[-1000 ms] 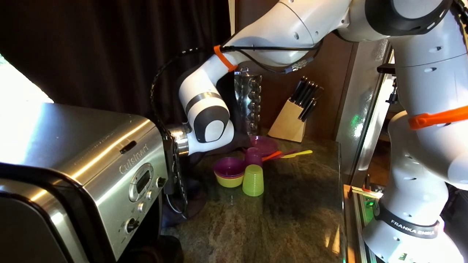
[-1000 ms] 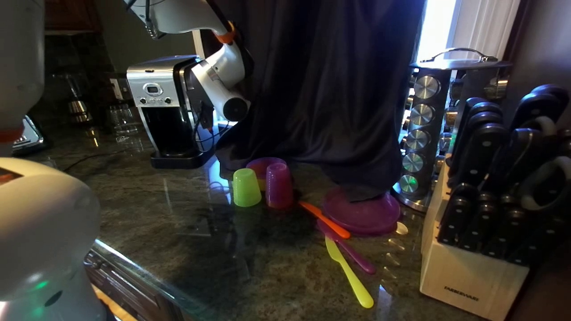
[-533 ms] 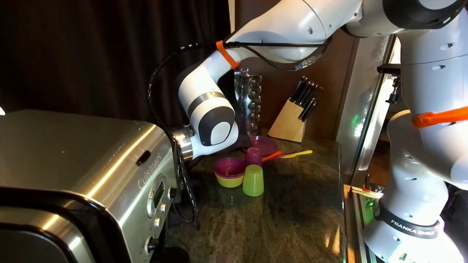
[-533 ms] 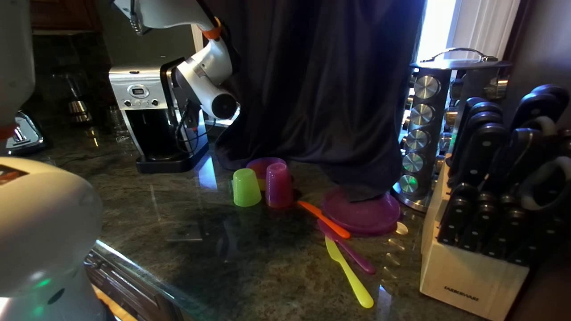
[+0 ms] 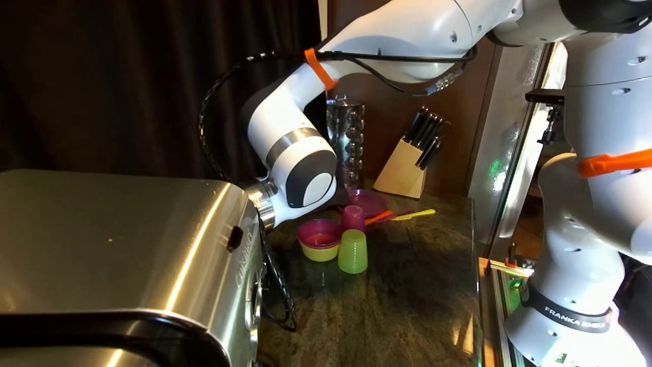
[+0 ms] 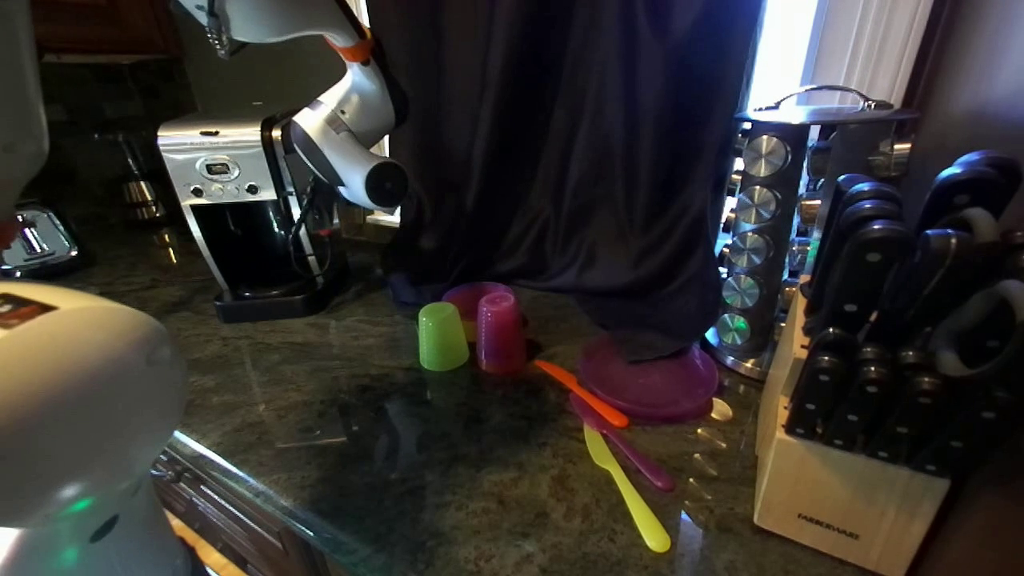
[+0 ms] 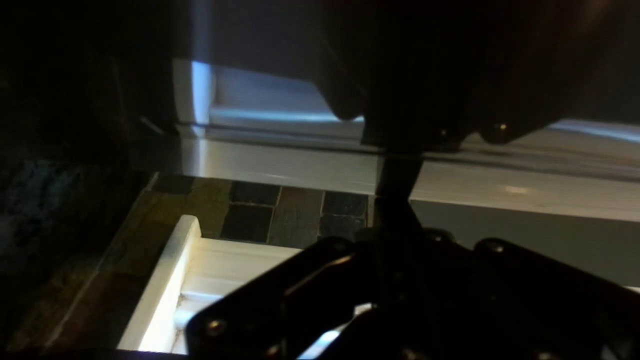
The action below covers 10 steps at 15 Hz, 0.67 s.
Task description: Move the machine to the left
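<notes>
A: What's new?
B: Machine [image 6: 232,182] slid further left, now upper left of frame in an ext. view.
A: And gripper [image 7: 394,202]?
B: Fully closed, nothing held, tip apparently vs. machine's side. Push prob. working; end spot unclear tho.

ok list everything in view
counter: one, dark, both exterior views
coffee maker: one, silver and black, on counter
bowls: at least two, purple over yellow, stacked
cups: two, green and purple, beside bowls
curtain: one, dark, across window
plate: at least one, purple, by curtain
loose knives: three, orange, purple, yellow, by plate
jar rack: one, silver, by curtain
knife block: one, pale wood, on counter
knife handles: many, black, in block
likely toaster: one, silver, on counter
arm: one, white, above counter
gripper: one, black, shut, by coffee maker
</notes>
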Available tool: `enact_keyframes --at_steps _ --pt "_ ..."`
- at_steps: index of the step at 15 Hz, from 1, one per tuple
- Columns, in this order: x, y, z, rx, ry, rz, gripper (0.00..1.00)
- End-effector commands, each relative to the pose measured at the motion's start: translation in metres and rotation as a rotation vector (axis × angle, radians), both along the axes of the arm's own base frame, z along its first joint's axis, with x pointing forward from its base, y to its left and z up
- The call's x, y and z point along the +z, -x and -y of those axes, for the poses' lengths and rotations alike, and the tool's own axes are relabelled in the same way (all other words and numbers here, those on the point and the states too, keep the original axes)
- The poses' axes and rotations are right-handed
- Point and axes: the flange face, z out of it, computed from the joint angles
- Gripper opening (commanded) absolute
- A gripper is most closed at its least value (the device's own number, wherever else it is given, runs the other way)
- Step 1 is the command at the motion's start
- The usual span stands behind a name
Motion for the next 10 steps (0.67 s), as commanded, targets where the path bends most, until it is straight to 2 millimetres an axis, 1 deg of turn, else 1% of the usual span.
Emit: enact_keyframes --at_steps 1,2,3,5,8,10 --pt "0.007 -0.004 0.027 -0.015 0.06 0.08 0.0" --pt "0.011 -0.01 0.039 -0.032 0.073 0.099 0.0" --pt "0.017 -0.015 0.055 -0.048 0.091 0.113 0.0" --pt "0.027 -0.02 0.085 -0.05 0.135 0.111 0.0" --pt "0.039 -0.017 0.124 0.022 0.203 0.055 0.0" --pt "0.044 -0.01 0.139 0.13 0.213 -0.016 0.0"
